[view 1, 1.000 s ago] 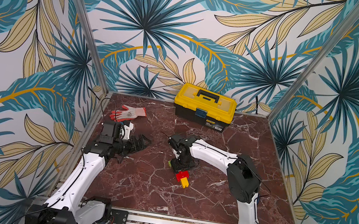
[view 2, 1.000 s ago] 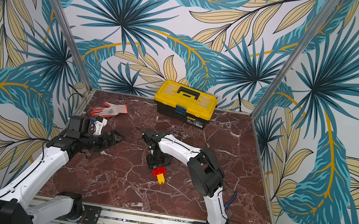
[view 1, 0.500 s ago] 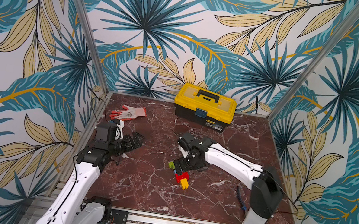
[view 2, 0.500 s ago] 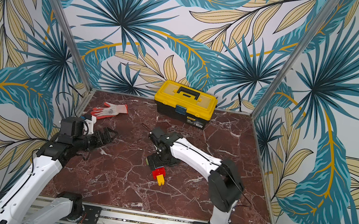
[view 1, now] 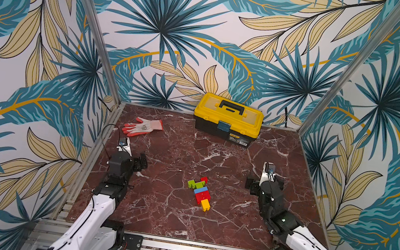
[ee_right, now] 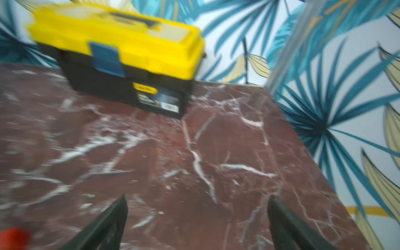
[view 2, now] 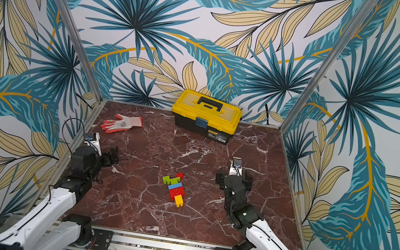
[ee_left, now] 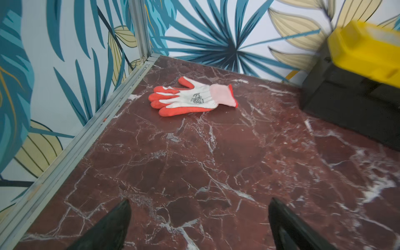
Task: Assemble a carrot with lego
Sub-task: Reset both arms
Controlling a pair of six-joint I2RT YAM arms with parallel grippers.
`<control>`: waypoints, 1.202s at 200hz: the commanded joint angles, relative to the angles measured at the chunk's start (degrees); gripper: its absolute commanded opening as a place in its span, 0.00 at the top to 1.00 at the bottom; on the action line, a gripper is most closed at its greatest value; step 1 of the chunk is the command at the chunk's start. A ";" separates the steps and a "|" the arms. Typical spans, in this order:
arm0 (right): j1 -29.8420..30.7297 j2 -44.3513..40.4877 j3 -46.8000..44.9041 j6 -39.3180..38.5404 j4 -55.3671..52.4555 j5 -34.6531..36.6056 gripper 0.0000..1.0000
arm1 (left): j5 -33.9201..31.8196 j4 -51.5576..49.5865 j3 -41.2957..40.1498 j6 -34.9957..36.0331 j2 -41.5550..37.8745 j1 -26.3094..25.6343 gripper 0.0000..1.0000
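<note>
Now both pincers stand with jaws wide apart and empty. The left pincer (view 1: 142,162) and the right pincer (view 1: 264,184) sit at opposite sides of the marble table (view 1: 175,154), likely parked clear of the work. Between them, well apart from each, lies the carrot (view 1: 200,192) of joined bricks, seemingly finished. Beyond the pincers, a glove (view 1: 142,127) and a yellow toolbox (view 1: 226,120) rest apart.

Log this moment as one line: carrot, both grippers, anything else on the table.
carrot: assembled, lying on table, untouched | left gripper: open, empty | right gripper: open, empty | toolbox: shut, at back | glove: far left corner
</note>
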 commanded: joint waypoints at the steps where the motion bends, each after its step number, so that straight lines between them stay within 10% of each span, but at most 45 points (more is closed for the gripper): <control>1: -8.40 4.50 -1.22 -2.77 17.91 1.03 0.01 | -3.49 19.38 -0.35 5.12 9.24 0.57 0.01; 61: -16.50 34.79 -3.34 -6.71 55.01 -8.53 0.01 | 2.31 48.31 -3.71 6.94 33.55 3.44 0.01; 100: -23.79 32.93 2.84 1.83 35.27 -19.74 0.01 | 1.40 48.03 -1.54 8.98 35.04 1.98 0.01; 113: -23.89 36.93 0.19 -1.32 47.76 -20.48 0.01 | 1.34 47.84 -1.46 8.98 35.05 1.96 0.01; 240: -23.82 35.67 0.34 -1.70 45.11 -21.51 0.01 | 1.50 47.71 -1.54 8.94 34.85 1.98 0.01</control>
